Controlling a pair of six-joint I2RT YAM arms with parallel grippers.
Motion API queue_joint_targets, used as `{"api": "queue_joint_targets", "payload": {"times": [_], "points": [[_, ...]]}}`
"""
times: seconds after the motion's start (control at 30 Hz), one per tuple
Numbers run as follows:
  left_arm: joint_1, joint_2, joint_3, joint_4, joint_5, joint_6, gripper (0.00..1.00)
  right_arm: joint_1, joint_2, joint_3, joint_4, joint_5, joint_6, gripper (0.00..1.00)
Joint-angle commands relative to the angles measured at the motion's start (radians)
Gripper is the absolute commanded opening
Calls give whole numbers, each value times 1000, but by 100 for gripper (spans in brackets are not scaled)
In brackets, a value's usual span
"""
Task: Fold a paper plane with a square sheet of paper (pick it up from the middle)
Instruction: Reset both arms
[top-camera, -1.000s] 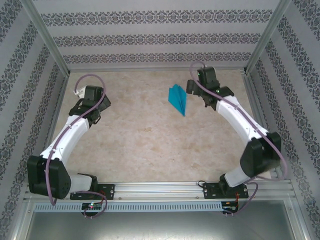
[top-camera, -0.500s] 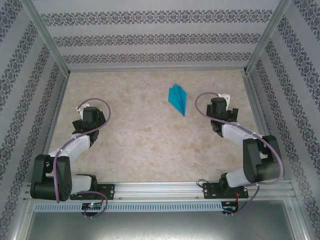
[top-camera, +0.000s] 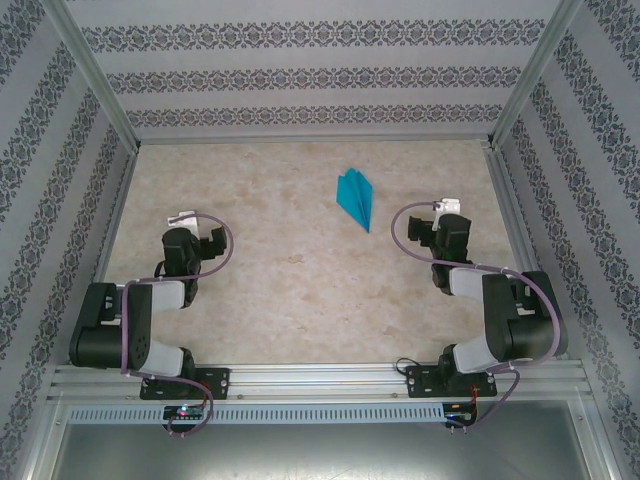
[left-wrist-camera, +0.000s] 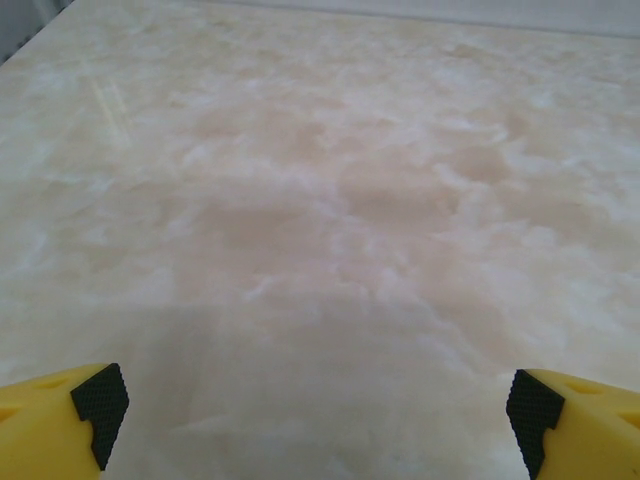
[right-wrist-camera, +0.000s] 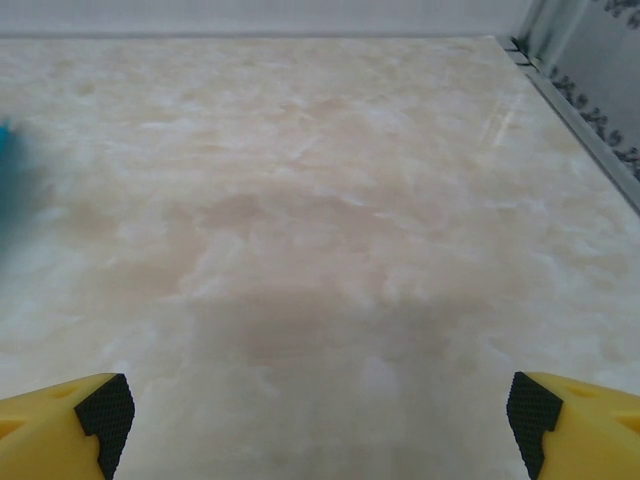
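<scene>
Since the slim, pointed teal-blue paper plane (top-camera: 356, 200) with its layered wings lies complete on the marbled beige desk (top-camera: 280, 280), toward the far edge, the folding looks done. The step in hand reads as parking the arms. Over bare desk the left claw (left-wrist-camera: 315, 405) is spread wide and pinches nothing. The right claw (right-wrist-camera: 318, 410) is likewise spread and empty, the plane well apart to its left. Both arms sit tucked near their bases. Any next move, I judge, calls only for settling to rest without brushing the plane.
</scene>
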Motion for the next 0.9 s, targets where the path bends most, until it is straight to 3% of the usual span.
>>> {"api": "queue_joint_targets", "payload": {"times": [0.0, 0.33, 0.87], "points": [[15, 50, 0, 146, 65, 43, 100, -7, 25, -41, 178, -89, -21, 98], [-21, 115, 60, 83, 9, 74, 100, -13, 28, -29, 155, -99, -18, 98], [-26, 119, 70, 66, 26, 85, 100, -13, 29, -29, 155, -102, -16, 98]]}}
